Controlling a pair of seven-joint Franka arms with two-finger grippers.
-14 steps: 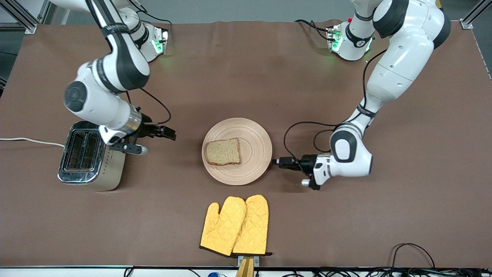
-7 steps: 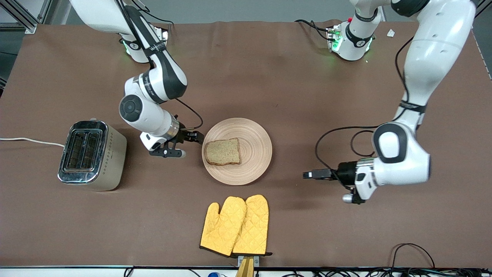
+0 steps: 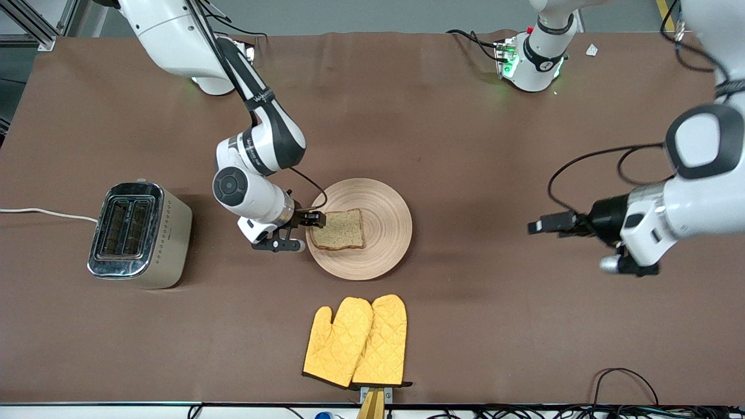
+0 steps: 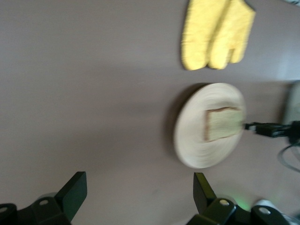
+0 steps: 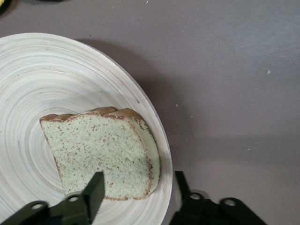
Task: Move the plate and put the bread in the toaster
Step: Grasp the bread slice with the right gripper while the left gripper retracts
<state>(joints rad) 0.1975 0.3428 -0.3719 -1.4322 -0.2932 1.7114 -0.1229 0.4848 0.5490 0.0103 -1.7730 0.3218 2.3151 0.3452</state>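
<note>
The light wooden plate [image 3: 384, 233] lies mid-table with the brown bread slice [image 3: 337, 228] on it. The cream toaster [image 3: 139, 233] with a chrome top stands toward the right arm's end. My right gripper [image 3: 316, 219] is open at the plate's toaster-side rim. In the right wrist view one finger [image 5: 93, 192] is over the bread [image 5: 98, 145] and the other is outside the plate's rim [image 5: 161, 140]. My left gripper [image 3: 538, 224] is open and empty, over bare table toward the left arm's end. The left wrist view shows the plate [image 4: 197, 140] and bread [image 4: 222, 124] well apart from its open gripper [image 4: 139, 194].
Two yellow oven mitts [image 3: 358, 340] lie nearer the front camera than the plate, and also show in the left wrist view [image 4: 215, 33]. The toaster's white cord [image 3: 46, 213] runs off the table's edge. Brown cloth covers the table.
My right gripper moved from beside the toaster to the plate's rim at the bread. My left gripper drew away from the plate toward the left arm's end of the table.
</note>
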